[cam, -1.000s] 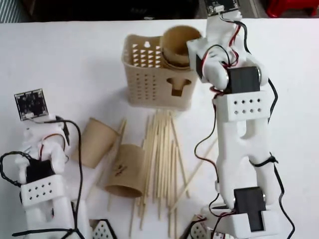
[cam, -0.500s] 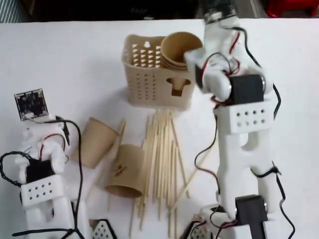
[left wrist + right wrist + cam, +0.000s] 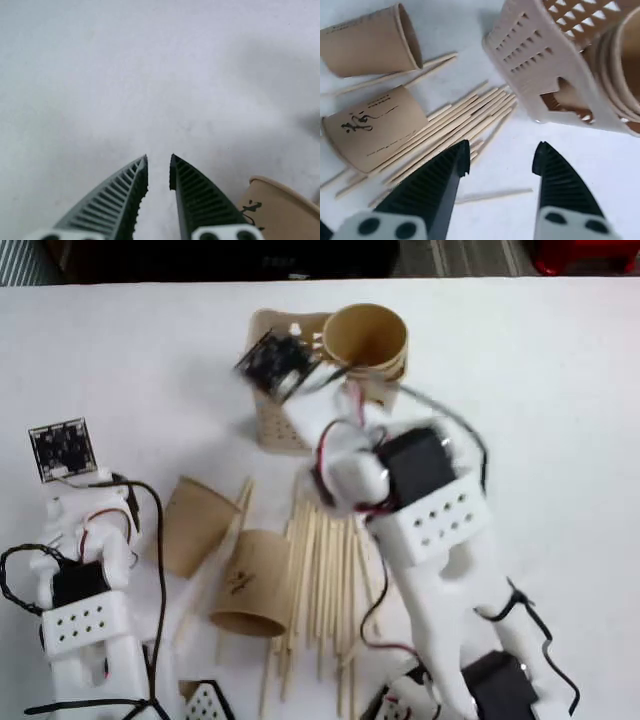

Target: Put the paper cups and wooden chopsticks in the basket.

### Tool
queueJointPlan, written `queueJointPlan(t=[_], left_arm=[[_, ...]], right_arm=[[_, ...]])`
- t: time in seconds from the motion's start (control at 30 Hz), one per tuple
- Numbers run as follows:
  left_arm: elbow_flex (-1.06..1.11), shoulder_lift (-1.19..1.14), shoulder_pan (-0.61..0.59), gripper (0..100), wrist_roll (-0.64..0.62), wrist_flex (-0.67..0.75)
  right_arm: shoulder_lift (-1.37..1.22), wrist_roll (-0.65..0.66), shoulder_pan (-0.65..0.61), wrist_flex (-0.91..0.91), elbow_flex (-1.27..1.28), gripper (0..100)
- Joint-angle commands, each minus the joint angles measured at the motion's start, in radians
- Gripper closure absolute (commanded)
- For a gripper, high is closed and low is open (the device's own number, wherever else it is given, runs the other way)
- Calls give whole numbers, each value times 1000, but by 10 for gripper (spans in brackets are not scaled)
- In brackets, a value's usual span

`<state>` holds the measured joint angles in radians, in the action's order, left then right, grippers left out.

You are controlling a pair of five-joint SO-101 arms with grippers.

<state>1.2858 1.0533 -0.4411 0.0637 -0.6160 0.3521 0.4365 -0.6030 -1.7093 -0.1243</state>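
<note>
Basket (image 3: 266,428) front hidden behind right arm (image 3: 425,505); paper cup (image 3: 280,210) cut by edge.

- My white table (image 3: 560,390) carries the basket (image 3: 530,55), standing upright.
- One paper cup (image 3: 190,525) and another cup (image 3: 250,585) lie tipped over (side by side).
- Wooden chopsticks (image 3: 320,570) lie fanned beside them.

Black print on paper cup (image 3: 372,130), illegible
</note>
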Motion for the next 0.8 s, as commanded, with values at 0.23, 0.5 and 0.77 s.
queueJointPlan(t=[0.23, 0.5, 0.77], left_arm=[[-2, 19, -5, 905, -5, 21], [-2, 19, -5, 905, -5, 21], [-2, 19, -5, 905, -5, 21]], right_arm=[[361, 29, -323, 88, 476, 786], [533, -17, -487, 361, 865, 786], [565, -28, -581, 490, 1011, 786]])
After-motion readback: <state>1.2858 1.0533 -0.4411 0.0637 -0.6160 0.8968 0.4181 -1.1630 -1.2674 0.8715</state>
